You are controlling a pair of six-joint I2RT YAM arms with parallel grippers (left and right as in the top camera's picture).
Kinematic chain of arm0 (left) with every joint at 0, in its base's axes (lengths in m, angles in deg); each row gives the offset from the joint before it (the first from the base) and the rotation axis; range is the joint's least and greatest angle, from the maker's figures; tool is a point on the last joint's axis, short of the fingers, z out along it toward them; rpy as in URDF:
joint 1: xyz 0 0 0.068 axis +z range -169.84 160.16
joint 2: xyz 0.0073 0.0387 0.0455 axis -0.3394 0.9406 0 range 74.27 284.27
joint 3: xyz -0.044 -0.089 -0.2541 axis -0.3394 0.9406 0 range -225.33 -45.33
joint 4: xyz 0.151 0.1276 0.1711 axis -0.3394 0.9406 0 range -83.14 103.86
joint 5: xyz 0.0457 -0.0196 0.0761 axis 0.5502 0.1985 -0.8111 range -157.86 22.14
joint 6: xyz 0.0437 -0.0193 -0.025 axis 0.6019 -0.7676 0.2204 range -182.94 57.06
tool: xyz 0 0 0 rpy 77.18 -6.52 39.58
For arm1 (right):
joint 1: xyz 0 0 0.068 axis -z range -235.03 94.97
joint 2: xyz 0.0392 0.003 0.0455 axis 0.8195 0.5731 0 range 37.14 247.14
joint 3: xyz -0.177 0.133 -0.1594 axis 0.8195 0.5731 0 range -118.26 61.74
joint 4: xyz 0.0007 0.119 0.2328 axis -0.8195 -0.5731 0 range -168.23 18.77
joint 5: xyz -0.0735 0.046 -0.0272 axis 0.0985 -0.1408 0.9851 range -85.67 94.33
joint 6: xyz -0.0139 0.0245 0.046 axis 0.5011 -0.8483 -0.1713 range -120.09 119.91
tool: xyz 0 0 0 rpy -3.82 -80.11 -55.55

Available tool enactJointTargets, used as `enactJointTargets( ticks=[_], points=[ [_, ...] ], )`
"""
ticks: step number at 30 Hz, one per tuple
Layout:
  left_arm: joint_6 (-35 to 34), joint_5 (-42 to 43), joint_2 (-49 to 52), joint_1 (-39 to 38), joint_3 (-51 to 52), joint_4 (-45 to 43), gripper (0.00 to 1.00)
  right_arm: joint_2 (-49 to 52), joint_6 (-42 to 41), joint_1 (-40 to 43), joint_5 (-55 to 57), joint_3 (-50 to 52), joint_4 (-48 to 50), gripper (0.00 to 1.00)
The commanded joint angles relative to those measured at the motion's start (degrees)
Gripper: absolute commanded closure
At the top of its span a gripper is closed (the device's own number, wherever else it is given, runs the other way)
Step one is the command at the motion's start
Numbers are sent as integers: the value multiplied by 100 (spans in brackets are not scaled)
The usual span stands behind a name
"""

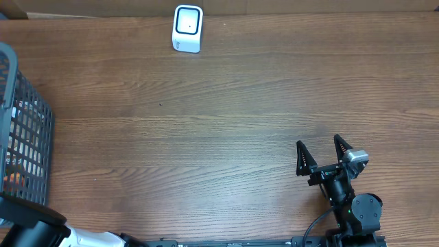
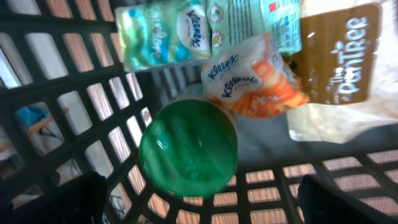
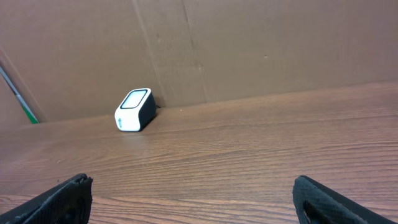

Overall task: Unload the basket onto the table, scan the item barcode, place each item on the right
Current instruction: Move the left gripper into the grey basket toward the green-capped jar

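A brown wooden bench point(image 1: 226, 123) carries a dark grey plastic mesh basket point(image 1: 31, 130) at its left edge. Both hands are spread wide and hold nothing. The right hand point(image 1: 318, 142) is over bare wood, and the left hand point(image 2: 205, 202) looks down into the basket. Only the left wrist view shows the items: a brown paper bag point(image 2: 336, 56), a teal tissue pack point(image 2: 168, 34), an orange tissue pack point(image 2: 255, 78) lying slantwise, and a round green tub point(image 2: 186, 149) seen end-on. A white block scanner point(image 1: 187, 29) sits at the far edge, its window tilted up toward the arms.

The tub point(image 2: 188, 149) is green, the basket point(image 2: 56, 28) dark grey, the scanner point(image 1: 187, 28) white, the table point(image 1: 240, 123) brown wood-grain.
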Motion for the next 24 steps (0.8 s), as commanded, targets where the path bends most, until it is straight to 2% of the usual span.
enactJointTargets(
  ticks=[1,18,22,24],
  points=[
    [380,-114,109,63,256,-179,0,-46,24,-26,70,59,26,0],
    [621,-249,109,68,1069,-817,0,-46,24,-26,70,59,26,0],
    [619,-201,109,68,1266,-984,9,-46,24,-26,70,59,26,0],
    [619,-105,109,68,1263,-1019,20,-46,24,-26,70,59,26,0]
  ],
)
